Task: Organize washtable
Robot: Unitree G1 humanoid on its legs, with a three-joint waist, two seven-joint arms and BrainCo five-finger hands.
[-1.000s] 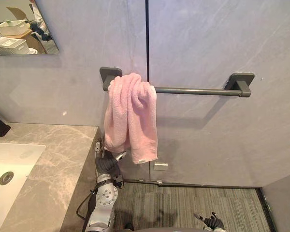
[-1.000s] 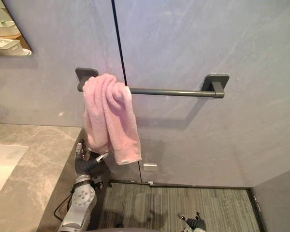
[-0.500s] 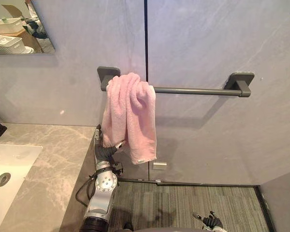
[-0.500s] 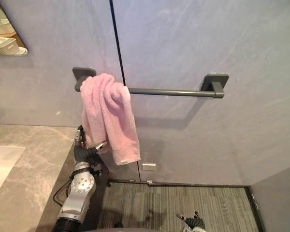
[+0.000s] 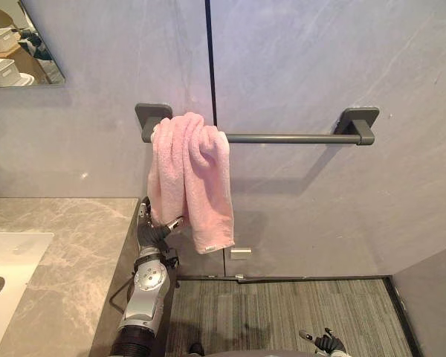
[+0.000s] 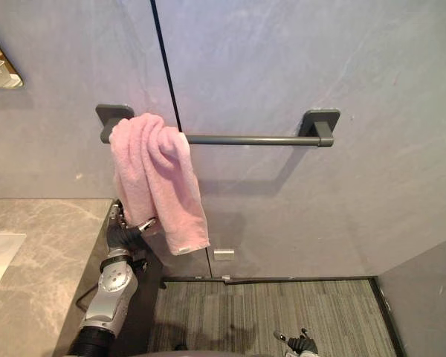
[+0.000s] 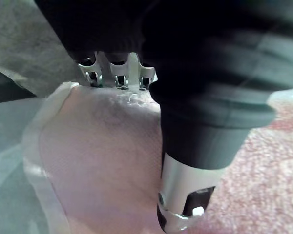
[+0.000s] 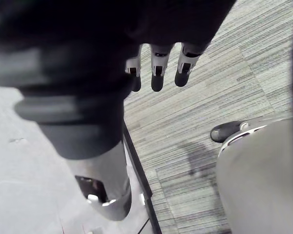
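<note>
Pink towel (image 5: 192, 178): bunched over the left end of the towel bar (image 5: 297, 138), just beside the counter (image 5: 67, 253). Left hand (image 5: 154, 229): fingers behind and thumb in front, open around the lower fold, likely to spread it. Right hand (image 8: 156, 73): fingers released, idle well below the bar.

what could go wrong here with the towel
1. The towel hangs bunched at the left end of the bar. The left hand is at its lower edge, so a downward tug might drag it off onto the floor.
2. That hand works right beside the counter edge and could knock against it.
</note>
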